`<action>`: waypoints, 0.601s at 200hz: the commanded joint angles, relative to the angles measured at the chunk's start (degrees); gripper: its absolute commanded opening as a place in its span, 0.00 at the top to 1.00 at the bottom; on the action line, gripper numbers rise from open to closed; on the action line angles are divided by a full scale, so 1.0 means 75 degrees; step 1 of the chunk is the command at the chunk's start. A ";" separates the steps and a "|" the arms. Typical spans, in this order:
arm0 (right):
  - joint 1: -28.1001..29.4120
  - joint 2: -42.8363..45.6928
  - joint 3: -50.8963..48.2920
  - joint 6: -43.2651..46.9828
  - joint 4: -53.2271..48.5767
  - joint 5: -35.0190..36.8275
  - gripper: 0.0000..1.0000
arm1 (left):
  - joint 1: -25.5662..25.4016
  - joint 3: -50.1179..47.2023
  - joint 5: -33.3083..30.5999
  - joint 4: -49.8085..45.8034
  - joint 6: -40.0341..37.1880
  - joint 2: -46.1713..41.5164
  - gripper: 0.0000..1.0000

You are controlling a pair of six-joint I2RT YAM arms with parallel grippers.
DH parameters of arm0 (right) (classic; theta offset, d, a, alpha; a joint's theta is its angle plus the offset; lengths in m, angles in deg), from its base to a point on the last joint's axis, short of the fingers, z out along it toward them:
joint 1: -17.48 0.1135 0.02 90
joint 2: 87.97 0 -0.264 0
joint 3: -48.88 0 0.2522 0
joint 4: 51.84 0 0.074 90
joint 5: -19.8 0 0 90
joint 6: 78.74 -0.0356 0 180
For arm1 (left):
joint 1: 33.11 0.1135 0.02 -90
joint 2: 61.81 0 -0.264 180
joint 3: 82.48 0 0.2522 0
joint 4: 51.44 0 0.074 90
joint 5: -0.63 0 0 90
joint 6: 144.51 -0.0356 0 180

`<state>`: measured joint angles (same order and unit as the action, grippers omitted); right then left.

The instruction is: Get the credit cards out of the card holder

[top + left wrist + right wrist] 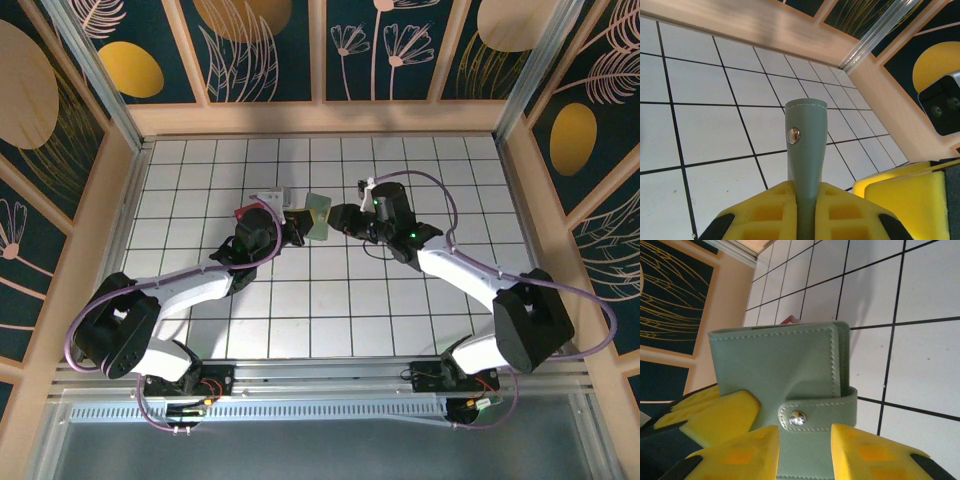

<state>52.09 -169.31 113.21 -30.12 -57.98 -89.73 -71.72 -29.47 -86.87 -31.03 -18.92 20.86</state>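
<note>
Closed card holder [785, 360] in left claw [806, 202]

We see a white tiled surface [340, 330] ruled with thin black grid lines and boxed in by pale wooden framing [320, 117]. Behind the framing stand dark teal wall panels [270, 50] printed with cream leaf outlines and gold ovals. A ribbed metal rail [330, 410] edges the near side. The light falls evenly.
</note>
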 commanded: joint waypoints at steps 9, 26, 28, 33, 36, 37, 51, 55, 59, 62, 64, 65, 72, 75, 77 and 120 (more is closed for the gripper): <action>0.0045 -0.0301 0.0346 -0.0193 0.0346 -0.0197 0.63 | -0.0023 0.0228 0.0181 0.0535 0.0059 0.0078 1.00; 0.0049 -0.0431 0.0426 -0.0196 0.0354 -0.0197 0.60 | -0.0021 0.0211 0.0234 0.0586 0.0083 0.0087 1.00; 0.0058 -0.0449 0.0438 -0.0205 0.0349 -0.0197 0.60 | -0.0023 0.0215 0.0239 0.0596 0.0094 0.0089 1.00; 0.0061 -0.0483 0.0449 -0.0201 0.0333 -0.0187 0.60 | -0.0021 0.0206 0.0262 0.0616 0.0094 0.0089 1.00; 0.0057 -0.0511 0.0472 -0.0201 0.0322 -0.0185 0.60 | -0.0020 0.0212 0.0277 0.0631 0.0101 0.0088 1.00; 0.0059 -0.0522 0.0474 -0.0206 0.0315 -0.0185 0.60 | -0.0020 0.0209 0.0276 0.0633 0.0109 0.0087 1.00; 0.0073 -0.0625 0.0532 -0.0224 0.0322 -0.0240 0.60 | -0.0023 0.0195 0.0311 0.0679 0.0106 0.0075 1.00; 0.0079 -0.0655 0.0541 -0.0221 0.0342 -0.0273 0.60 | -0.0030 0.0193 0.0323 0.0676 0.0106 0.0075 1.00; 0.0083 -0.0682 0.0536 -0.0234 0.0363 -0.0307 0.59 | -0.0029 0.0193 0.0328 0.0681 0.0106 0.0074 1.00; 0.0081 -0.0696 0.0544 -0.0241 0.0389 -0.0329 0.59 | -0.0030 0.0199 0.0325 0.0682 0.0106 0.0085 1.00; 0.0090 -0.0712 0.0537 -0.0246 0.0408 -0.0344 0.59 | -0.0031 0.0198 0.0323 0.0682 0.0106 0.0092 1.00; 0.0087 -0.0716 0.0536 -0.0247 0.0417 -0.0353 0.58 | -0.0026 0.0195 0.0323 0.0682 0.0106 0.0089 1.00; 0.0099 -0.0737 0.0540 -0.0254 0.0468 -0.0411 0.57 | -0.0031 0.0193 0.0334 0.0682 0.0106 0.0096 1.00; 0.0111 -0.0751 0.0536 -0.0269 0.0500 -0.0433 0.57 | -0.0027 0.0198 0.0337 0.0682 0.0112 0.0104 1.00; 0.0112 -0.0755 0.0544 -0.0262 0.0512 -0.0446 0.57 | -0.0022 0.0209 0.0335 0.0682 0.0113 0.0111 1.00; 0.0190 -0.0811 0.0626 -0.0224 0.0488 -0.0398 0.50 | -0.0021 0.0182 0.0400 0.0746 0.0160 0.0128 1.00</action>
<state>52.51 -174.45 115.76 -31.48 -56.37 -91.50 -71.70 -29.47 -85.58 -30.33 -18.68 21.78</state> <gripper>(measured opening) 0.496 0.101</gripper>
